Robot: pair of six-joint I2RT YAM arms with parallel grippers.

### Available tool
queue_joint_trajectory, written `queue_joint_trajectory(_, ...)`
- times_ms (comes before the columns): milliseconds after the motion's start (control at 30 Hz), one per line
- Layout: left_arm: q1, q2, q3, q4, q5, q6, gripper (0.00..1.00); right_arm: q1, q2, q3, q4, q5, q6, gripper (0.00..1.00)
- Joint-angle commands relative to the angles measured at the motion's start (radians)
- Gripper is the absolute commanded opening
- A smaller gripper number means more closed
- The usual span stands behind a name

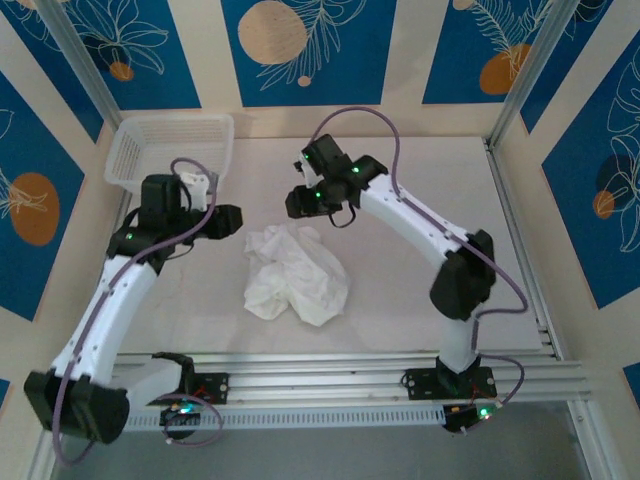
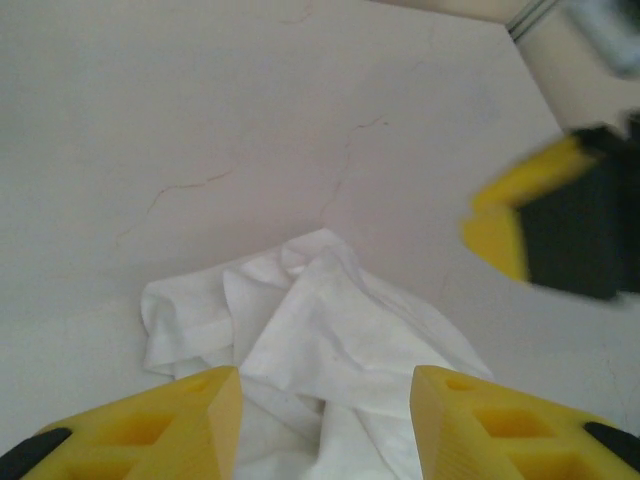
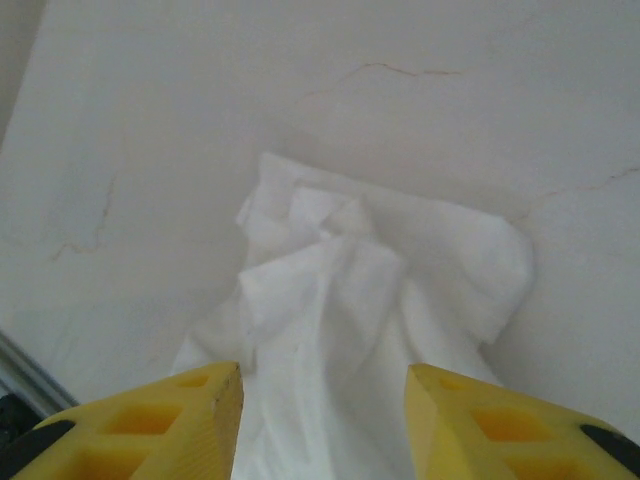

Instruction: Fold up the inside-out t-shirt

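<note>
Covering the middle of the pale counter, the t-shirt lies in a loose heap between the two arms, its far edge just below and near both grippers. It is plain white, soft and heavily wrinkled, bunched into overlapping folds with no flat panel showing (neither a sleeve nor the collar can be made out). A basket sits well apart at the far left corner. The left gripper hangs by the heap's far left corner, and the right gripper hangs above its far edge. In each wrist view the yellow fingers stand moderately apart with cloth lying below the gap; neither gripper holds anything.
</note>
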Motion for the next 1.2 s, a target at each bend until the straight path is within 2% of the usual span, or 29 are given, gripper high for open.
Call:
queue_joint_trajectory(0, -0.005, -0.047, -0.045, -0.029, 0.014, 0.049, 0.48, 0.022, 0.107, 0.122, -0.179, -0.093, -0.033, 0.49)
queue_joint_trajectory(300, -0.005, -0.056, -0.091, -0.019, 0.028, 0.059, 0.49, 0.048, 0.296, 0.297, -0.273, 0.053, -0.031, 0.55)
queue_joint_trajectory(500, -0.005, -0.055, -0.097, -0.012, 0.021, 0.059, 0.49, 0.064, 0.343, 0.301, -0.272, 0.025, -0.018, 0.52)
queue_joint_trajectory(600, -0.005, -0.055, -0.103, -0.009, 0.019, 0.054, 0.49, 0.068, 0.355, 0.3, -0.262, 0.024, -0.006, 0.44)
queue_joint_trajectory(700, -0.005, -0.055, -0.109, -0.009, 0.018, 0.053, 0.49, 0.07, 0.345, 0.313, -0.263, 0.053, 0.014, 0.24)
queue_joint_trajectory(733, -0.004, -0.055, -0.11, -0.009, 0.014, 0.052, 0.49, 0.071, 0.335, 0.318, -0.263, 0.066, 0.017, 0.19)
queue_joint_trajectory(833, -0.005, -0.051, -0.115, -0.012, -0.013, 0.038, 0.49, 0.07, 0.27, 0.311, -0.243, 0.084, 0.022, 0.12)
queue_joint_trajectory(1033, -0.005, -0.007, -0.094, -0.034, -0.053, -0.003, 0.5, 0.04, 0.048, 0.166, -0.146, 0.073, 0.042, 0.0)
queue_joint_trajectory(1167, -0.005, 0.07, -0.064, -0.059, -0.094, -0.049, 0.55, 0.015, -0.149, 0.048, -0.068, 0.065, 0.043, 0.0)
